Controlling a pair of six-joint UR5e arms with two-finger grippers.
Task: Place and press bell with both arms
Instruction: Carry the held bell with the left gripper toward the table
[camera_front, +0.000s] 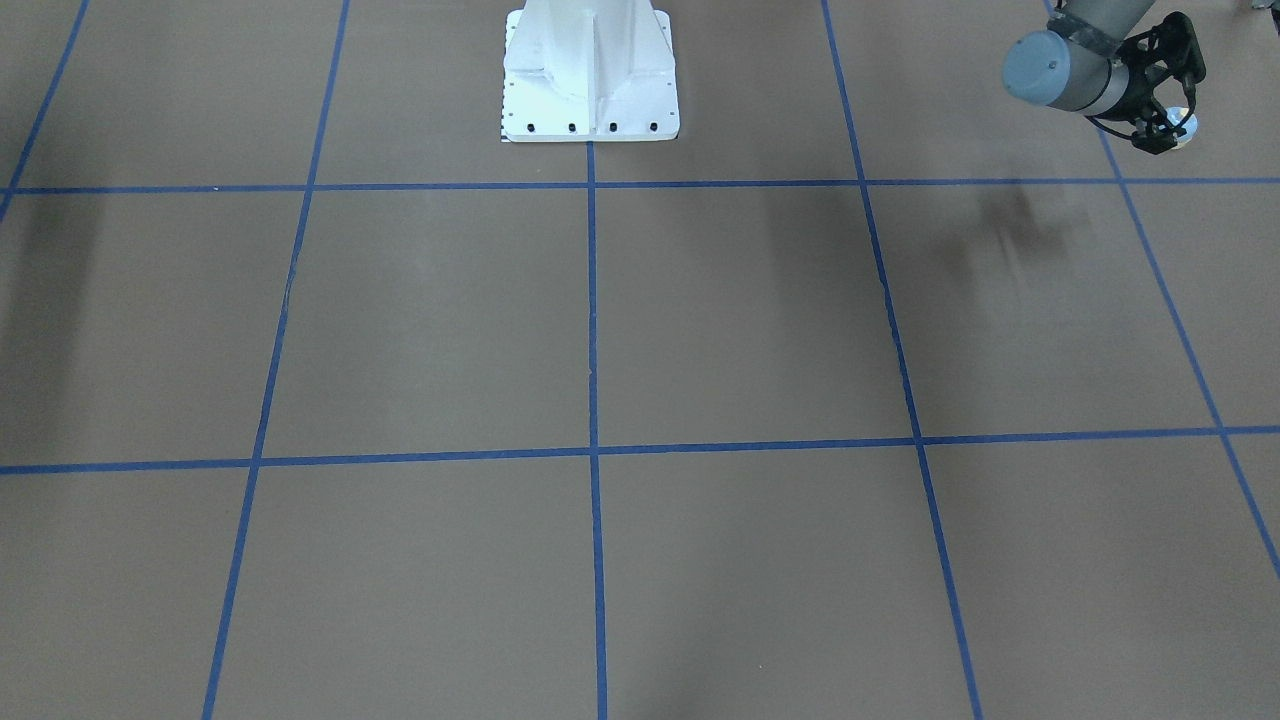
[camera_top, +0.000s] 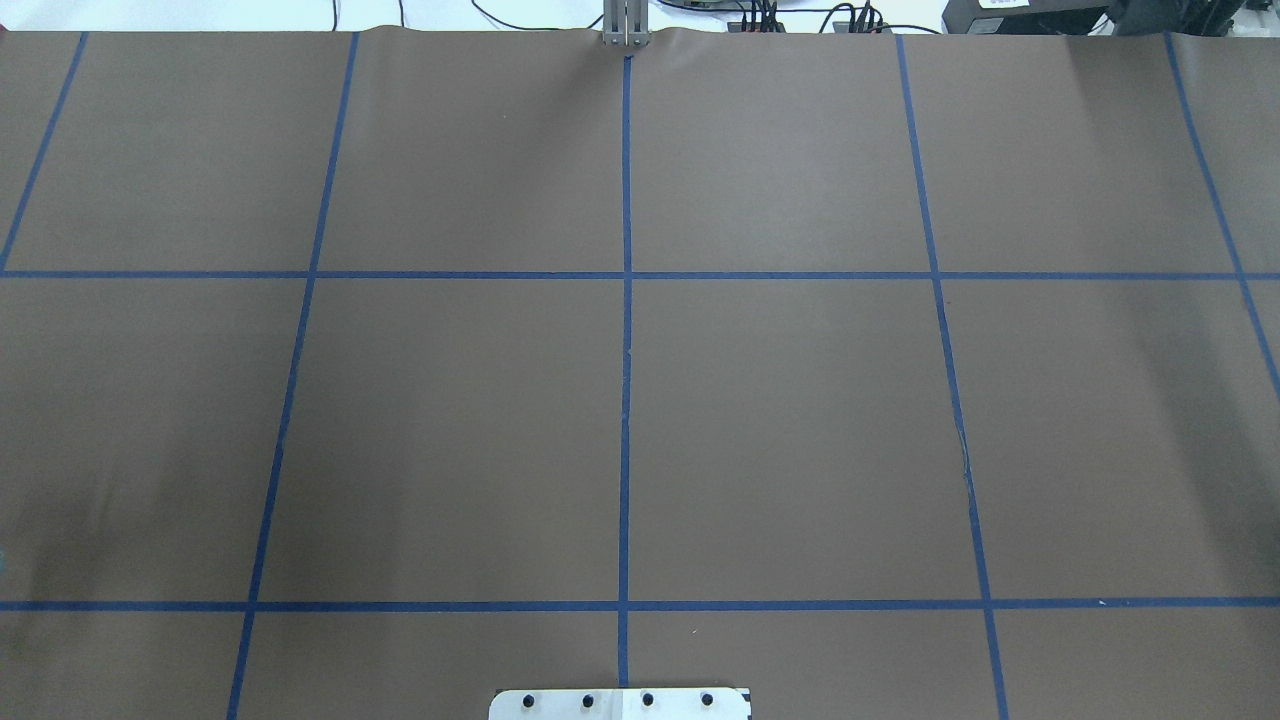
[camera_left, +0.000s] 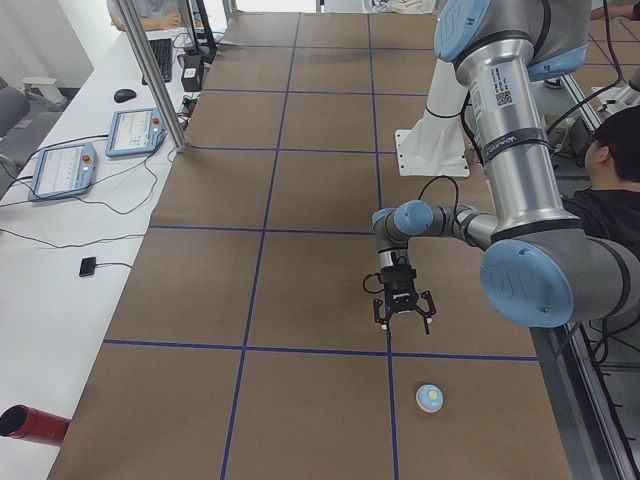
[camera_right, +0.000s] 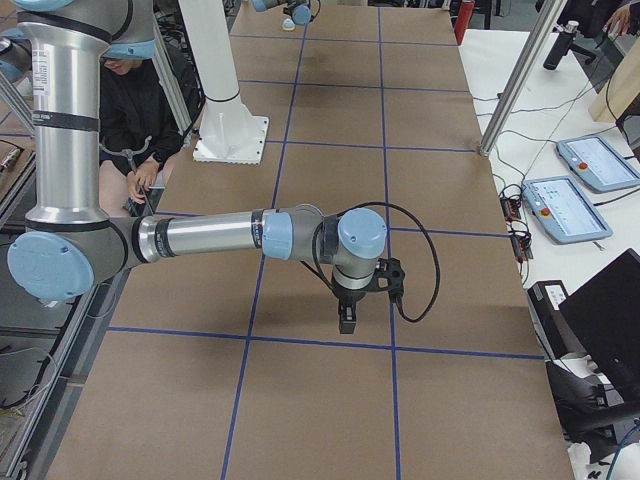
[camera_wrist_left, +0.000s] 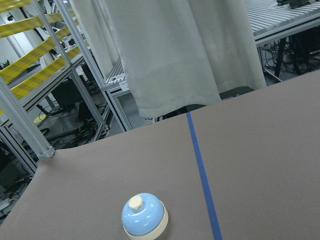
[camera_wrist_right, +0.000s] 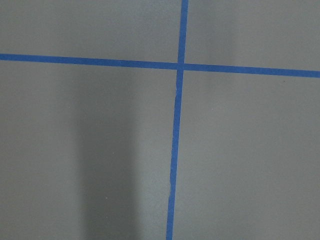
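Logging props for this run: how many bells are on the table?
1. The bell stands on the table near the robot's left end, close beside a blue tape line. No other shows in any view, though one could be hidden off-frame.

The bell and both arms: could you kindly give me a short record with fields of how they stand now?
bell: upright on the table, untouched
left gripper: above the table, apart from the bell, jaws open
right gripper: pointing down over the table, far from the bell; jaws cannot be judged
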